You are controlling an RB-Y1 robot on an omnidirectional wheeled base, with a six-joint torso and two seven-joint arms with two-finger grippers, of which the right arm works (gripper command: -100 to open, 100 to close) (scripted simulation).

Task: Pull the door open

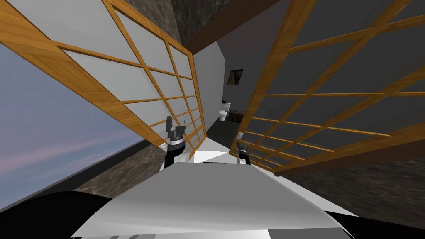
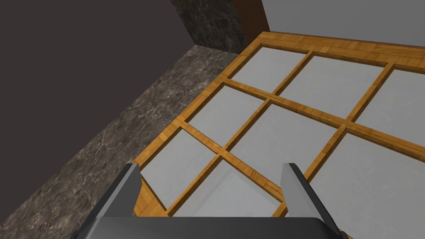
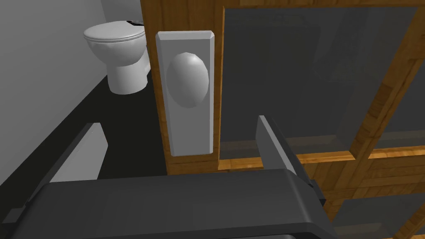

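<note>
Two wooden lattice door leaves stand ahead of me: a left leaf (image 1: 124, 74) with light grey panes and a right leaf (image 1: 286, 58) with dark panes. They are apart, with a gap between them. On the right leaf's edge post sits a grey handle plate with an oval knob (image 3: 187, 79), small in the head view (image 1: 240, 135). My right gripper (image 3: 178, 137) is open just short of that plate, its fingers either side of the plate's lower end and not touching it. My left gripper (image 2: 211, 178) is open in front of the left leaf's panes (image 2: 286, 137), seen small in the head view (image 1: 169, 123).
Through the gap, a white toilet (image 1: 224, 113) (image 3: 118, 49) stands on a dark floor, with a picture frame (image 1: 235, 77) on the wall above. Dark marbled wall (image 2: 137, 116) borders the left leaf. A pale blue-violet surface (image 1: 45, 137) lies far left.
</note>
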